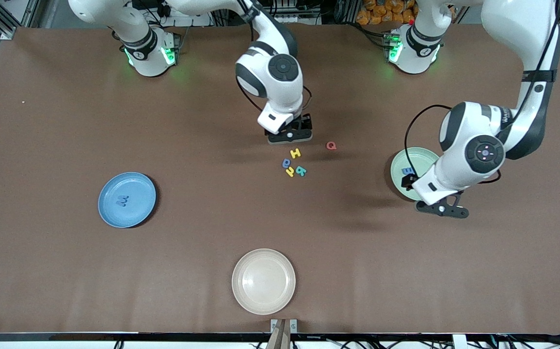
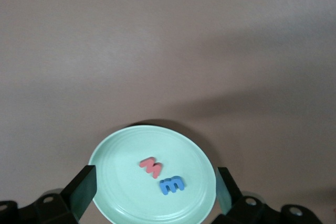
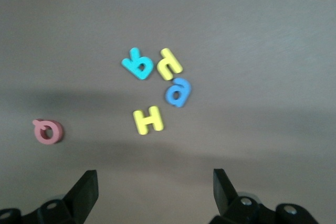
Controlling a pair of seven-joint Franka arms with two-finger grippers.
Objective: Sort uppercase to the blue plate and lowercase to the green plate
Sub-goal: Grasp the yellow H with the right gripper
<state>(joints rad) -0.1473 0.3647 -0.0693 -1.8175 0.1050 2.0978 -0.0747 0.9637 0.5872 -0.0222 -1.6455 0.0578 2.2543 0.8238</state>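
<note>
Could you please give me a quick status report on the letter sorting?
Left gripper open over green plate. Right gripper open over H. Nothing in the way.

Even overhead light casts soft arm shadows on the brown table; the right wrist view is slightly blurred.

Blue W on blue plate, red w, blue m on green plate

Red Q lies apart, open all round; yellow H crowds three letters (touching? unclear).
</note>
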